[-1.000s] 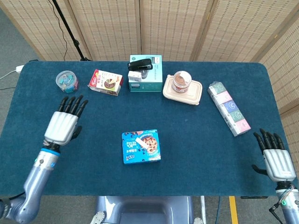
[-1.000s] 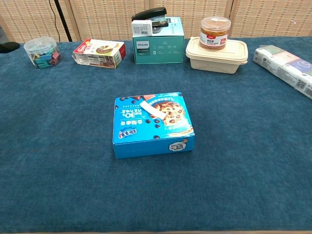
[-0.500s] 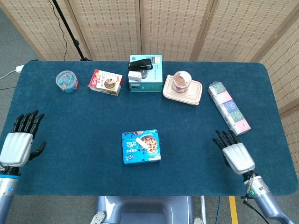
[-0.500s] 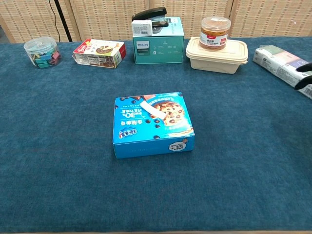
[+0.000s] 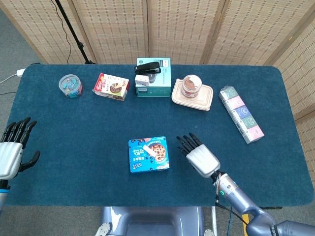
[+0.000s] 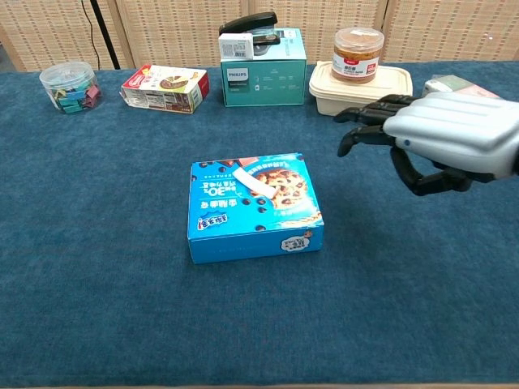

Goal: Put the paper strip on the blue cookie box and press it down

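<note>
The blue cookie box (image 5: pixel 148 154) (image 6: pixel 253 206) lies flat near the table's middle front. A white paper strip (image 5: pixel 148 150) (image 6: pixel 255 182) lies diagonally on its lid. My right hand (image 5: pixel 199 156) (image 6: pixel 439 139) hovers just right of the box, fingers spread and pointing toward it, holding nothing and not touching the box. My left hand (image 5: pixel 12 152) is far off at the table's left edge, fingers apart and empty; the chest view does not show it.
Along the back stand a tub of clips (image 5: pixel 70 86), a red snack box (image 5: pixel 111 86), a teal box (image 5: pixel 153 81) with a stapler on top, a lidded tray (image 5: pixel 192 97) with a jar on it, and a tissue pack (image 5: pixel 240 119) at right.
My right hand swept left from the table's right edge to just beside the box. My left hand drew back from mid-left to the far left edge. Box and strip unmoved.
</note>
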